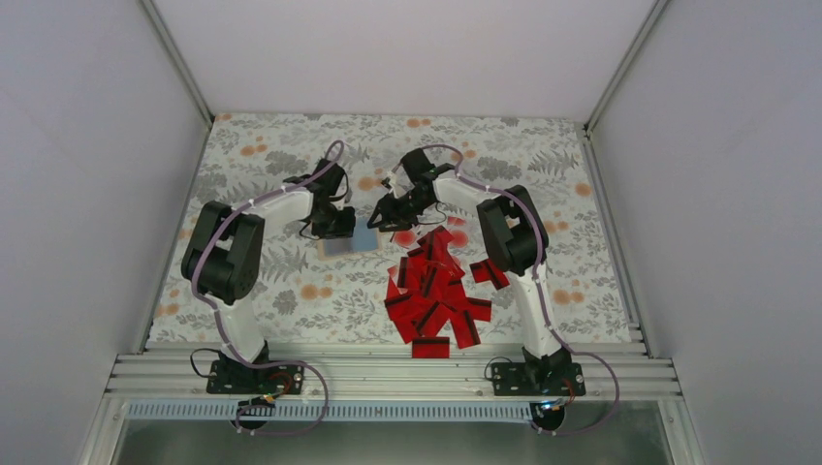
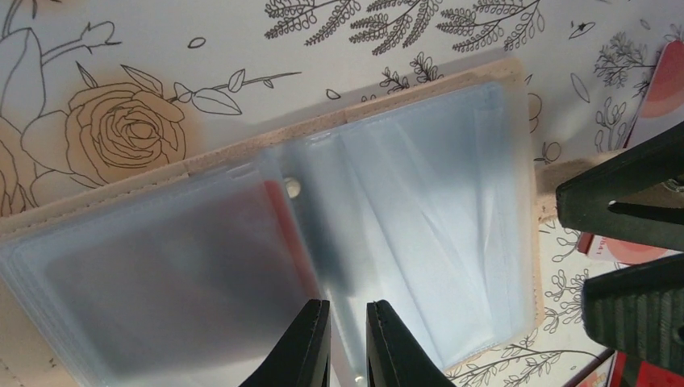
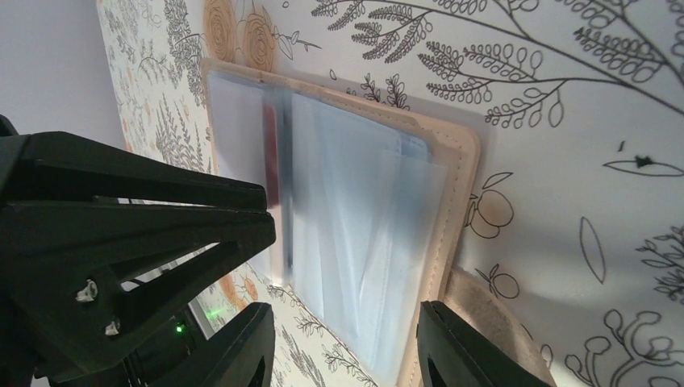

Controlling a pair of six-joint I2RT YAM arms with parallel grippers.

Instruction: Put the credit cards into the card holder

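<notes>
Your left gripper (image 2: pixel 348 343) is slightly open at the clear sleeves of the card holder (image 2: pixel 419 201), fingertips a small gap apart. The holder lies open and flat on the flowered cloth (image 2: pixel 323 48), spreading out beyond those fingertips. There's a red card (image 2: pixel 278 214) in a sleeve right ahead of the left-hand finger. Moving right, your right gripper (image 3: pixel 343 322) is released, fingers wide apart, straddling the holder's tab-side edge. The tan tab (image 3: pixel 504 314) sits just beside one finger. The loose credit cards (image 1: pixel 433 291) are heaped behind the right fingers, toward the arm bases, near the holder.
</notes>
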